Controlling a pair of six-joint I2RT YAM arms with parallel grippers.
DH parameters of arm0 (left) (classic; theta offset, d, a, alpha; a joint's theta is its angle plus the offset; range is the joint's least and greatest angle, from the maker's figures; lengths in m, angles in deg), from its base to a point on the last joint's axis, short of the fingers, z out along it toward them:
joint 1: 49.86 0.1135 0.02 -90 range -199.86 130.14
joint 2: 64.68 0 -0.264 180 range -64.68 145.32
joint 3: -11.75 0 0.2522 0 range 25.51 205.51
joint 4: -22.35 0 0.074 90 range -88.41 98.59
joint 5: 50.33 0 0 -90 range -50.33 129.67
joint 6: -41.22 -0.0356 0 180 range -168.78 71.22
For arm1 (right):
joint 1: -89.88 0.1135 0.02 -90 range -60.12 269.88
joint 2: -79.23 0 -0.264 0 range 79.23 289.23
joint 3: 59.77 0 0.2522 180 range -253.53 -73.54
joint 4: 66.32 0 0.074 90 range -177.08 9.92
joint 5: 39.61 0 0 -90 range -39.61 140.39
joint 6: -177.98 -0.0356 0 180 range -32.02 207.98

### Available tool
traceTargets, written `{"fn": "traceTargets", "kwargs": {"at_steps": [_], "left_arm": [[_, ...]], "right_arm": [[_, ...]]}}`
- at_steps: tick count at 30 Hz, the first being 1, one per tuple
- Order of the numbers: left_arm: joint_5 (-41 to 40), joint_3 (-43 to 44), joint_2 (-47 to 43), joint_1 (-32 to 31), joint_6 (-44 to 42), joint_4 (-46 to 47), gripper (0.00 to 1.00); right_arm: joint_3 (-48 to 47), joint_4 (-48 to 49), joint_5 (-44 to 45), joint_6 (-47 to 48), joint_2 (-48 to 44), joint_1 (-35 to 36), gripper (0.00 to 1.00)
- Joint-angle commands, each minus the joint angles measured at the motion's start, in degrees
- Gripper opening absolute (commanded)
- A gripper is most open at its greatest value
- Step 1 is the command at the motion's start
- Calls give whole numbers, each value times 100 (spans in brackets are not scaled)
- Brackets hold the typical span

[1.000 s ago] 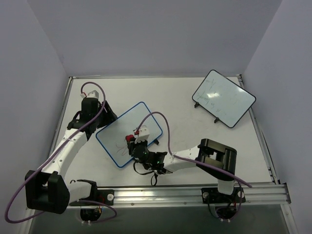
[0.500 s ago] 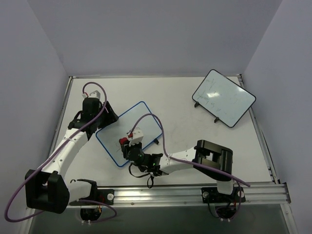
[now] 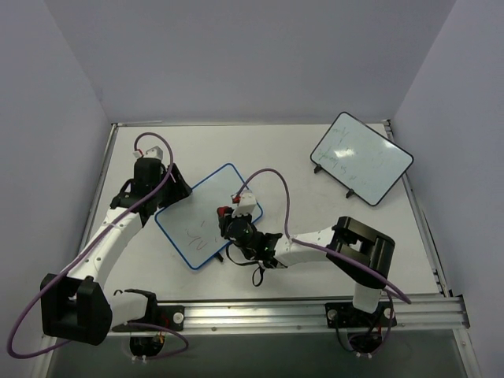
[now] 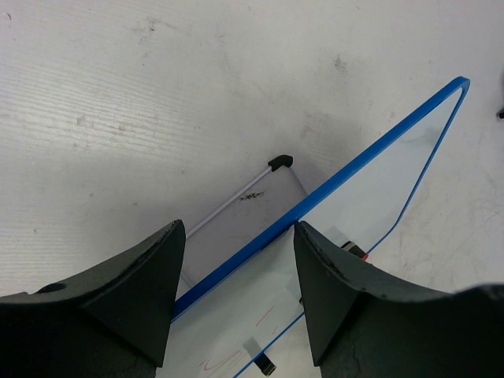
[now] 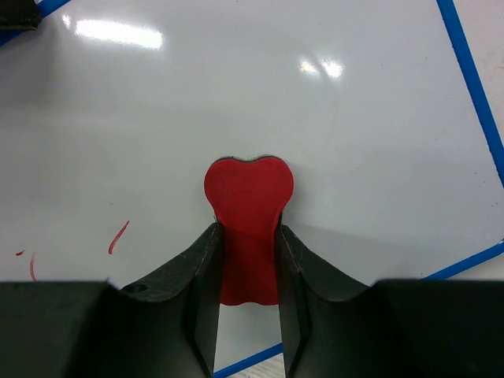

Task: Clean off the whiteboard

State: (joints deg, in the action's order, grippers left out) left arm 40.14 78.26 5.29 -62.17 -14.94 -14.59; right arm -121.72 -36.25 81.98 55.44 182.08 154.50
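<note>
At centre-left of the overhead frame, the left pincer [image 4: 236, 252] clamps the upper-left rim of the blue-framed whiteboard [image 3: 193, 224], apparently to steady it on the surface [image 3: 291, 157]. The right pincer [image 5: 246, 236] is closed on the one red eraser [image 5: 249, 187], pressed flat for wiping (red strokes [image 5: 118, 236] are left beside it). Two boards are in view; the second, a black-framed whiteboard [image 3: 361, 157], stands at upper right.

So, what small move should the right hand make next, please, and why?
Probably sweep the red eraser leftward across the whiteboard: the right hand is shut on it, on the board, and red marks show just to its left, while the left hand grips the blue frame.
</note>
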Motion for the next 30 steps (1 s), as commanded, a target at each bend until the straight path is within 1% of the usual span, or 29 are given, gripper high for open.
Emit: {"fn": "traceTargets", "kwargs": {"at_steps": [1,4,11,15,20,24,30], "left_arm": [[164,16,-10,-60,17,-64,66],[155,25,-10,-78,17,-73,66],[120,68,7,-113,17,-90,66],[111,86,-19,-139,17,-125,66],[94,69,-19,-148,26,-117,66],[94,86,16,-166,34,-99,66],[67,139,-1,-192,26,-152,66]], "right_arm": [[-146,-666,49,133,218,-73,0],[-340,-692,22,256,402,120,0],[-1253,-982,-74,538,807,674,0],[-1518,-1061,-92,582,965,973,0],[-1720,-1079,-189,669,1114,1175,0],[-1870,-1245,-215,687,1238,1185,0],[-1519,-1403,-22,477,940,904,0]]}}
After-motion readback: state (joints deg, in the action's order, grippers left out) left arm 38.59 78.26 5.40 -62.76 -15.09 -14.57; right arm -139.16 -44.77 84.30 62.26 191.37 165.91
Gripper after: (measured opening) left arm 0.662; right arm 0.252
